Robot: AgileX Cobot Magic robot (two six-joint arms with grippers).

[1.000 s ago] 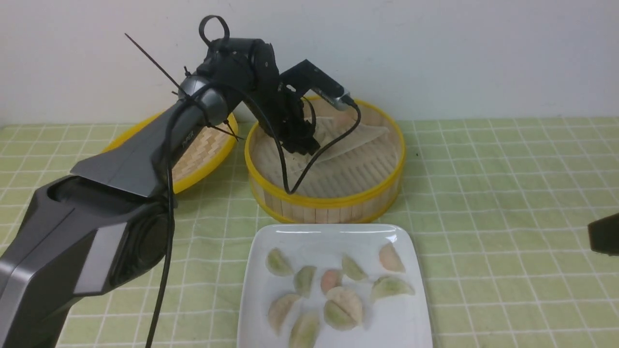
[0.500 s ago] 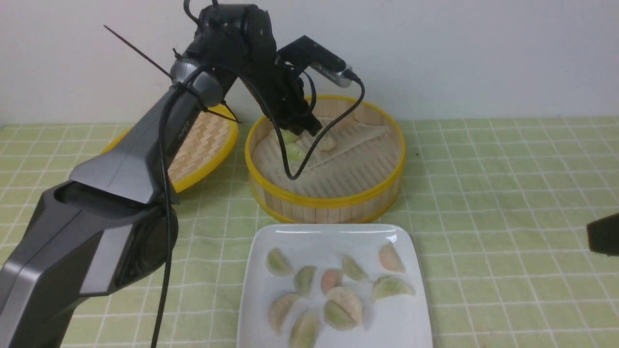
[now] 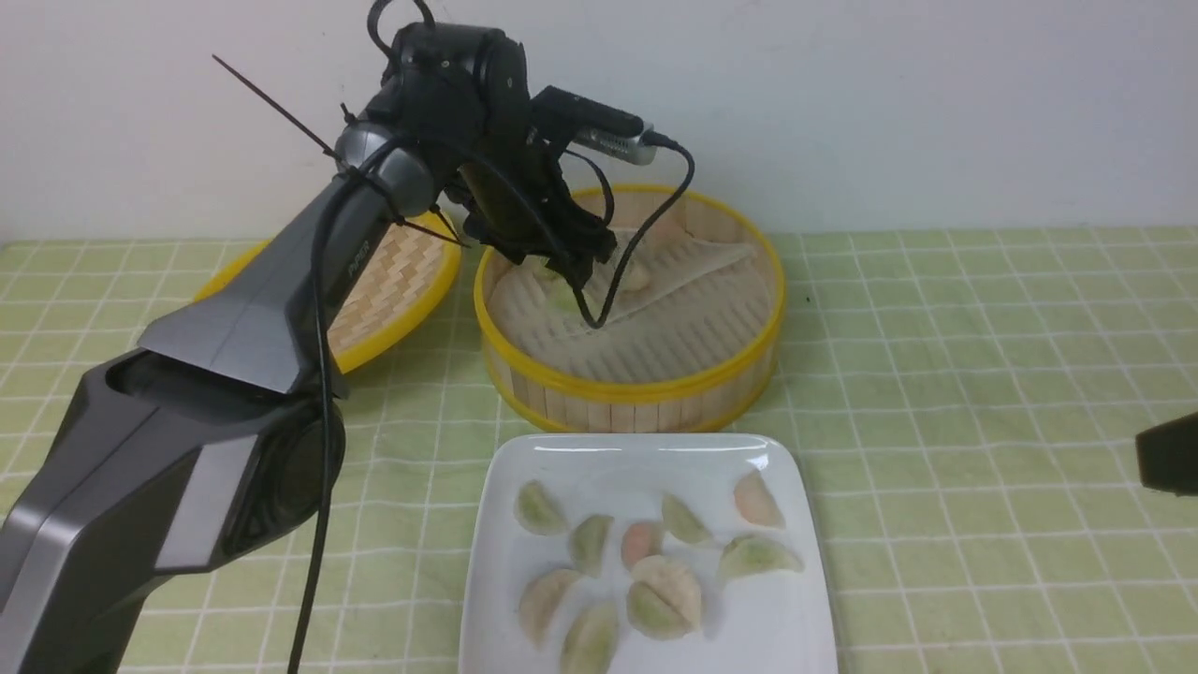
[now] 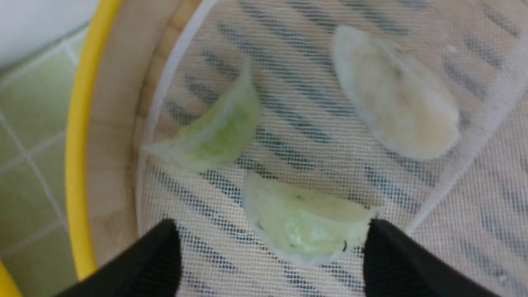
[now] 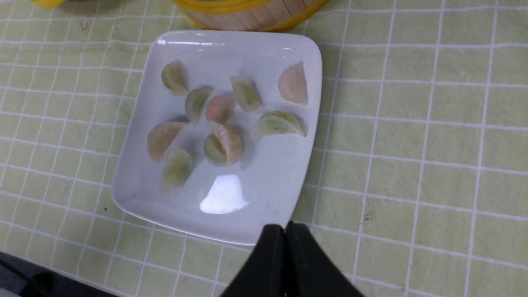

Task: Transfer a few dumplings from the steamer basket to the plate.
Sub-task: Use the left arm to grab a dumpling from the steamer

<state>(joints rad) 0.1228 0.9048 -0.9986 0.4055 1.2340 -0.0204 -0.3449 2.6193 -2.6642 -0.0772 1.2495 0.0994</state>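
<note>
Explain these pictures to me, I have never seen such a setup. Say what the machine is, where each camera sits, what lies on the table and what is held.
This is a tabletop robot with two black arms, each ending in a two-fingered gripper. One camera looks forward from between the arms; one more rides on each wrist. On the green checked cloth stand a bamboo steamer basket, a woven lid and a white plate carrying several dumplings. The left gripper is down inside the basket, jaws open either side of a pale green dumpling; nothing is gripped. The right gripper is shut and empty, off to the right of the plate.
</note>
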